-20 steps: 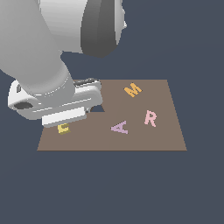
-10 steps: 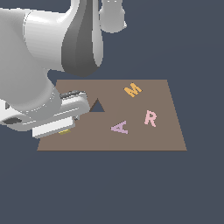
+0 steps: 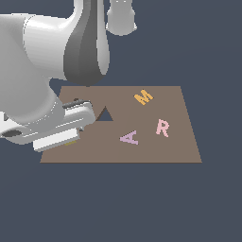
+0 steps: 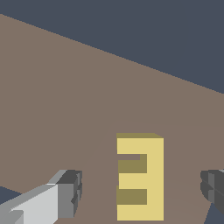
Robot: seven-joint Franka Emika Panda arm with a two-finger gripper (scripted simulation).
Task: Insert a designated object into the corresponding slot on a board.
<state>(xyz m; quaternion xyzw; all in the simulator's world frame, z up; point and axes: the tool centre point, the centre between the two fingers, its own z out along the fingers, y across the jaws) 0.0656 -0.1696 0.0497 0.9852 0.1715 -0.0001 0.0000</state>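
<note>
Gripper [image 4: 142, 192] open astride E block [image 4: 144, 177] (on board [image 4: 65, 96]) — untouched.

Arm swung lower over board [image 3: 189, 142] near corner; wrist housing now covers pale-yellow E block [image 4: 141, 178]; triangular cutout [image 3: 105, 115] uncovered.

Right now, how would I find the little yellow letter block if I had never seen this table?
Find the big flat brown board and go to its corner under the grey robot arm, on the exterior view's left. There, between the open gripper fingers, lies the small pale-yellow E-shaped block. The orange M, pink R and purple A lie farther right.
</note>
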